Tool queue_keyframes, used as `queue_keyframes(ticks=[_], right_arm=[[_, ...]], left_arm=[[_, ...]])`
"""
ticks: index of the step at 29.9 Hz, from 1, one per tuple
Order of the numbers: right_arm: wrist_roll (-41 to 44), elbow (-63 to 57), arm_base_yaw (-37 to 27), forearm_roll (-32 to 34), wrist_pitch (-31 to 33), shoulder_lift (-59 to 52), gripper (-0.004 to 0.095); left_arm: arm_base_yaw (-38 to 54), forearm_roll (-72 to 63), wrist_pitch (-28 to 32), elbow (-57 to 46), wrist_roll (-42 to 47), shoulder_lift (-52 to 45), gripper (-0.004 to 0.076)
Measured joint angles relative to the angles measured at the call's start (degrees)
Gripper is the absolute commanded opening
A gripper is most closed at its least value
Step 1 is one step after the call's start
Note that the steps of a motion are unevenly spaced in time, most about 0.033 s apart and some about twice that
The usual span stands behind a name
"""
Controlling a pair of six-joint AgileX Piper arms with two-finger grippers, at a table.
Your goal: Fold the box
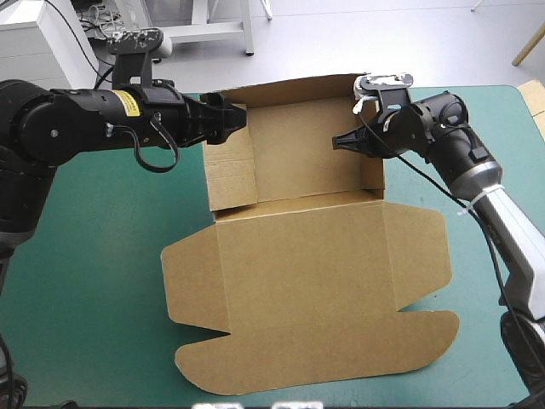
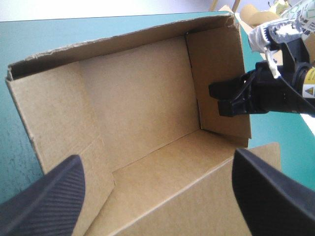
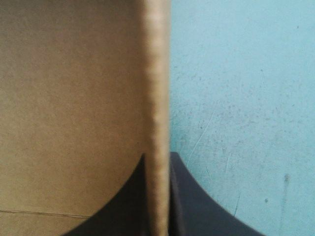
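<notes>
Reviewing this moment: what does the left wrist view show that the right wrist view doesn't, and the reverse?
Only the left wrist view: the whole box with its walls raised, the left gripper open toward it, and the right gripper clamped on its side wall. Only the right wrist view: that wall's edge up close, pinched between the black fingers. Both: the box's brown board and the teal-green cover.
</notes>
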State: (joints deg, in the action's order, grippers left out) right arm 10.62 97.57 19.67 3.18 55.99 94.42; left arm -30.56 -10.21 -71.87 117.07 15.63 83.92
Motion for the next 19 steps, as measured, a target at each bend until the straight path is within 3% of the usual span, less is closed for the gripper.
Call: queue_keyframes(ticks=[7,15,19], right_arm=[[0.32,0.0,0.0,0.0,0.83,0.17,-0.0016],[0.32,0.0,0.0,-0.05,1.59,0.2,-0.0015],[0.32,0.0,0.0,-0.2,1.65,0.2,-0.0016]], left_arm=[[0.0,0.68,-0.05,-9.62,0.23,-3.66,0.0578],[0.0,10.21,0.19,-17.95,5.11,-4.16,0.0578],[0.0,12.62,3.16,-19.89,5.73,-3.15,0.0578]])
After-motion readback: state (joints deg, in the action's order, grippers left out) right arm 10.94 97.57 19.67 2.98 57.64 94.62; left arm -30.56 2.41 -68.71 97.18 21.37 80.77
